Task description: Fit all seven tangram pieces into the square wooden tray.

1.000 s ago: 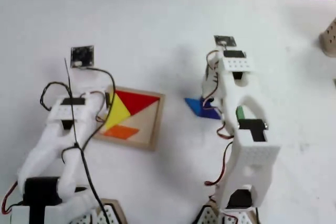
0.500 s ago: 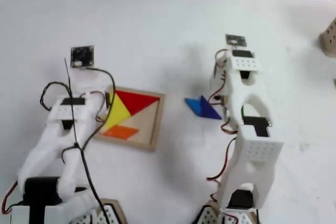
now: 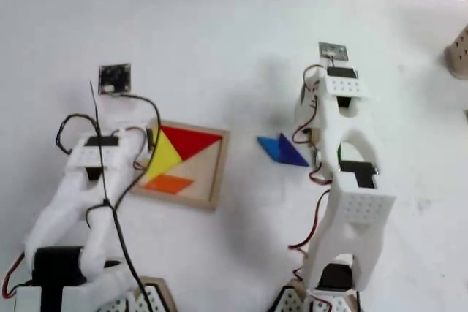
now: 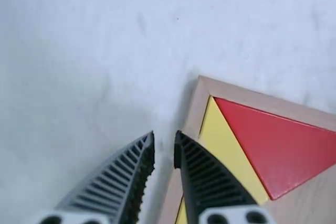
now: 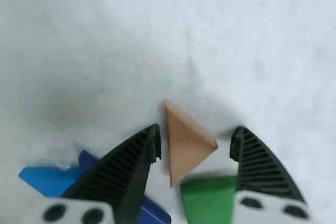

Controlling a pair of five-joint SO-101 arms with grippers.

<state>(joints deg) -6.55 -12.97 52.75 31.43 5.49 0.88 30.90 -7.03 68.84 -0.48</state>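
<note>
Near: left jaws (image 4: pixel 164 136) barely parted, nothing between them, low over one corner of the tray (image 4: pixel 191 109) rim. Left arm and tray unmoved over the last second.

Tray holds red (image 3: pixel 191 142), yellow (image 3: pixel 164 157) and orange (image 3: pixel 170 184); the rest of its floor is bare wood.

On the table (image 3: pixel 234 34), apart from the tray: two blue pieces (image 3: pixel 281 150), touching each other. Right arm has slid sideways off them, away from the tray, and they now lie uncovered.

Right jaws (image 5: pixel 197 130) spread wide, straddling a tan triangle (image 5: pixel 185 145) without touching it. Green piece (image 5: pixel 207 200) just beside; blue pieces by one jaw.

Judgement: the tan triangle looks like the next pick. Three placed, four loose.
</note>
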